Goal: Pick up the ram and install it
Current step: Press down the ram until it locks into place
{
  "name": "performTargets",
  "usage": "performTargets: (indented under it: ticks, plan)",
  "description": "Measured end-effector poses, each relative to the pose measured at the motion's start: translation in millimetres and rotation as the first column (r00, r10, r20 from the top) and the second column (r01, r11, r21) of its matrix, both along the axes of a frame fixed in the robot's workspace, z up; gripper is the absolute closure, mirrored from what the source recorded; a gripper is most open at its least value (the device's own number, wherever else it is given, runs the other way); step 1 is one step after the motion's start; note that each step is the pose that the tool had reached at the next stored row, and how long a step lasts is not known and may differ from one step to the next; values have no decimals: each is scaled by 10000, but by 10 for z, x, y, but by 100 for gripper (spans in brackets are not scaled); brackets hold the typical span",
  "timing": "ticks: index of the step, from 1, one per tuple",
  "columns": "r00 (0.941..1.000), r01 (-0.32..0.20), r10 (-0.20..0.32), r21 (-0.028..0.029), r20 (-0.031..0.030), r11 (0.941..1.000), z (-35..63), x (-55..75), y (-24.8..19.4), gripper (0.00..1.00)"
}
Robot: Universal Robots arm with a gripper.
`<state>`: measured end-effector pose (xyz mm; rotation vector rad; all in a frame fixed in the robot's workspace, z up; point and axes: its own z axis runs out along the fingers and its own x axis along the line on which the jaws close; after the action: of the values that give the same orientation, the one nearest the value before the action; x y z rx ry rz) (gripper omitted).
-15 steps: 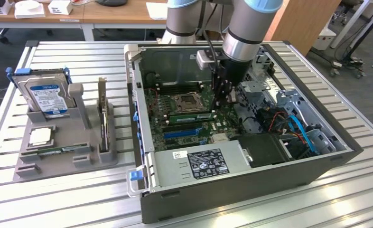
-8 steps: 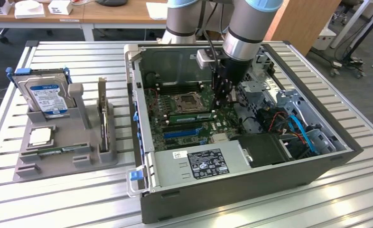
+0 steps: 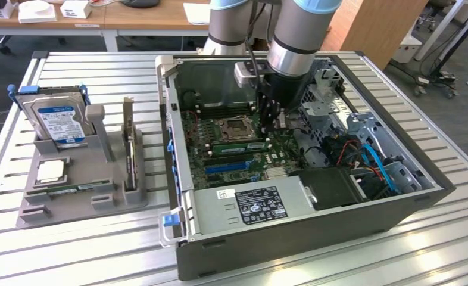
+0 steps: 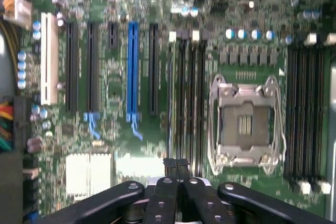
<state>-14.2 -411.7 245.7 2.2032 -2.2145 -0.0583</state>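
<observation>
My gripper [image 3: 275,123] reaches down into the open computer case [image 3: 424,179], just over the motherboard [image 3: 218,128]. Its black fingers [image 4: 169,169] are pressed together with nothing between them. They hang over the end of the memory slots [image 4: 189,103], beside the CPU socket [image 4: 244,124]. A green ram stick [image 3: 239,145] stands on edge in the memory slot farthest from the socket [image 3: 236,126]. From the wrist it is a thin line [image 4: 169,103] along the slot nearest the blue one. I cannot tell whether the fingertips touch it.
At the exterior view's left, a grey holder [image 3: 107,193] carries a hard drive [image 3: 59,122], an upright expansion card [image 3: 128,143], a chip [image 3: 51,171] and a thin green strip [image 3: 74,189]. The power supply [image 3: 250,205] and drive cage with cables [image 3: 361,155] crowd the case.
</observation>
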Motion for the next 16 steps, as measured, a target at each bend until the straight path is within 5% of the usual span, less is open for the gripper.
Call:
performTargets:
  ticks: [16]
  plan:
    - [10000,2,-2,0,10,10000,-3,-575,0,90]
